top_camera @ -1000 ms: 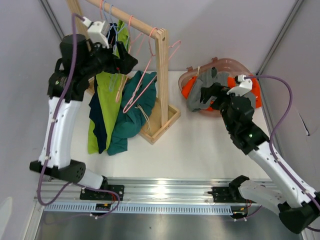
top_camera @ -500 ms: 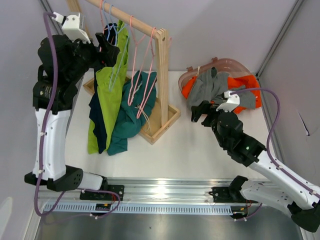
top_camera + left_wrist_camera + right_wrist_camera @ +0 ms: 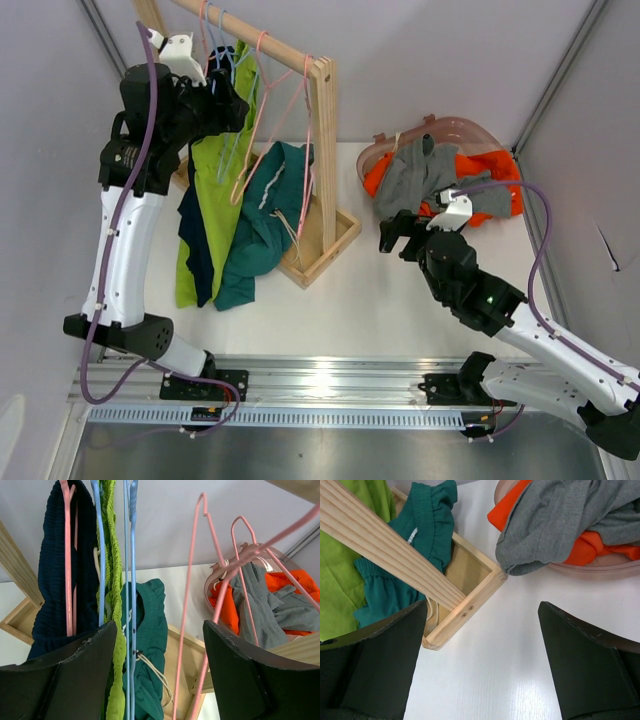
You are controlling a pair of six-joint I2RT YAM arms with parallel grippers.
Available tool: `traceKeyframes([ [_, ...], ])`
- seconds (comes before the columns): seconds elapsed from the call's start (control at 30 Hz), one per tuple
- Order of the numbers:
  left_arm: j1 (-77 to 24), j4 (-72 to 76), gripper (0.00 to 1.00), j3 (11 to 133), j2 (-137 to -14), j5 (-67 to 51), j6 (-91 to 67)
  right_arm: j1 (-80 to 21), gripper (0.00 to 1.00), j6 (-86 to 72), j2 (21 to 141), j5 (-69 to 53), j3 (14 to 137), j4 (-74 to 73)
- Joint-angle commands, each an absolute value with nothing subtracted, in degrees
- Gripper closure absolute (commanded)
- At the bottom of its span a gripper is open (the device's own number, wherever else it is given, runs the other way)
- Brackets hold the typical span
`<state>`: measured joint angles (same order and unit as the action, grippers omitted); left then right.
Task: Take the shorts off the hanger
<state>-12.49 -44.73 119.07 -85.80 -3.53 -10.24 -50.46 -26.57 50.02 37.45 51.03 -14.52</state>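
Lime green shorts (image 3: 215,190) and dark navy shorts (image 3: 195,245) hang from hangers on the wooden rack (image 3: 322,130). Teal shorts (image 3: 265,215) lie on the rack's base, beside its post. Grey shorts (image 3: 425,175) and orange shorts (image 3: 497,168) lie in the pink basket (image 3: 470,128). My left gripper (image 3: 232,105) is open and empty, high up by the hangers. In its wrist view (image 3: 159,635) I see navy (image 3: 55,580), lime green (image 3: 114,580) and teal shorts (image 3: 152,630). My right gripper (image 3: 392,235) is open and empty over the table, between rack and basket, as its wrist view shows (image 3: 482,615).
Blue hangers (image 3: 131,555) and bare pink hangers (image 3: 192,605) hang on the rail. The rack's wooden base frame (image 3: 470,605) lies on the white table just left of my right gripper. Grey (image 3: 555,520) and orange cloth (image 3: 592,545) spill over the basket's near rim.
My right gripper has drawn back out of the basket toward the rack, leaving the grey shorts there. My left gripper moved sideways by the rail; the pink hangers swung.
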Motion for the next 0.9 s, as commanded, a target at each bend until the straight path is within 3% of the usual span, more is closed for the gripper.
traceKeyframes([
  [0.0, -12.04, -41.66, 0.24, 119.27, -86.66, -2.46, -10.28, -50.8, 0.0, -27.42, 48.69, 40.25, 50.8, -14.5],
  [0.37, -12.04, -39.38, 0.26, 119.79, -91.92, 1.67, -10.37, -50.8, 0.01, -26.81, 46.85, 41.31, 50.19, -16.61],
  [0.4, -12.04, -39.29, 0.29, 120.32, -92.46, 1.58, -10.37, -50.8, 0.0, -26.81, 46.76, 41.4, 50.1, -16.79],
  [0.63, -12.04, -44.65, 0.82, 127.27, -98.88, -3.6, -11.6, -50.8, 0.0, -27.51, 44.91, 41.84, 48.69, -16.96],
  [0.73, -12.13, -42.9, 0.95, 124.02, -96.6, -5.97, -11.52, -50.8, 0.01, -28.04, 44.21, 41.75, 47.99, -17.22],
  [0.87, -13.44, -42.54, 1.0, 121.64, -93.96, -9.57, -10.37, -50.8, 0.01, -29.09, 43.51, 41.75, 47.29, -17.23],
])
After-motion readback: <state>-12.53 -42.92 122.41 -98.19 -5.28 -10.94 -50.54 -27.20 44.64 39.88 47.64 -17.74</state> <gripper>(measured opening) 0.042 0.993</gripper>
